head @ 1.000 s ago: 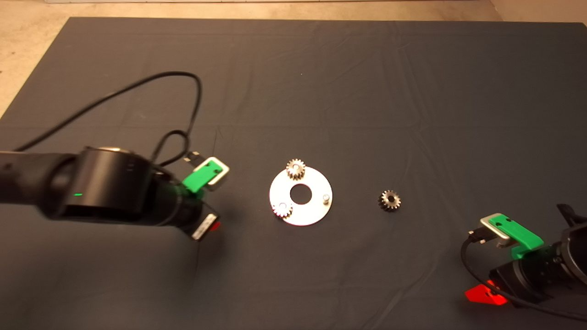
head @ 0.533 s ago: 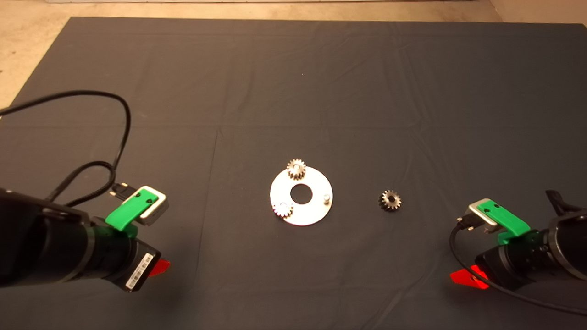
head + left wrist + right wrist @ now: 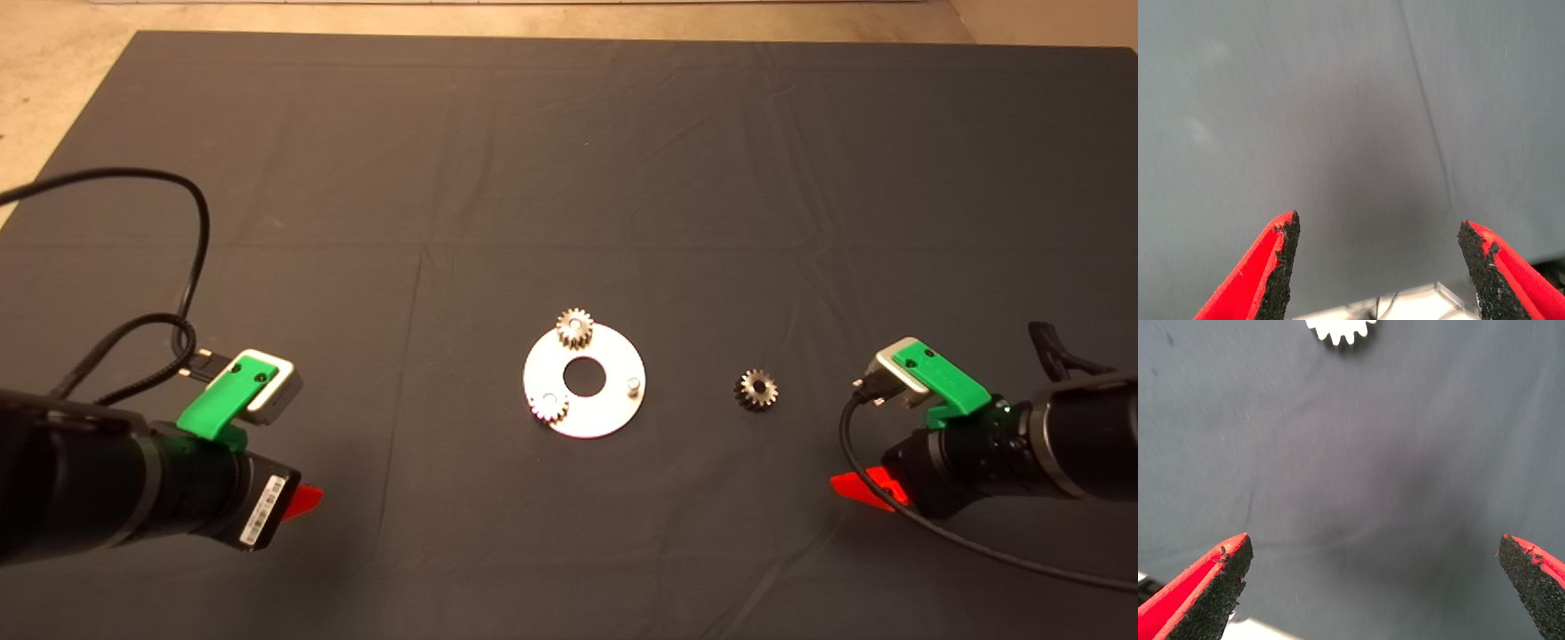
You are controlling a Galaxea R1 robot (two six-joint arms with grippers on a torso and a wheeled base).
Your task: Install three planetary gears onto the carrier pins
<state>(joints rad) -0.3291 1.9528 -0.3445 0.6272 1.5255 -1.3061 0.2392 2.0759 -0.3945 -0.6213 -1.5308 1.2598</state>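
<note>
- The right gripper (image 3: 858, 489), black-bodied with two red fingers (image 3: 1211, 587) padded in black, hangs over the dark mat (image 3: 569, 160) to the right of the round silver carrier plate (image 3: 613, 413); its jaws are spread wide with nothing between them.
- Between that gripper and the plate, the loose small silvery-grey metal spur gear (image 3: 757, 388) lies flat on the mat, well apart from the plate's rim; the right wrist view catches only its toothed edge (image 3: 1340, 329) ahead of the fingers.
- On the plate, two matching gears sit on pins: one at the far rim (image 3: 574, 328), one at the near-left rim (image 3: 548, 406). The short silver stud on the plate's right side (image 3: 632, 384) stands bare.
- The gear is probably heavy for its size, rigid and slick; a pinch across opposite teeth, pads low on its flanks, should hold it level and leave the centre hole free for the stud.
- The left gripper (image 3: 302, 502), released and empty, waits far left of the plate.
</note>
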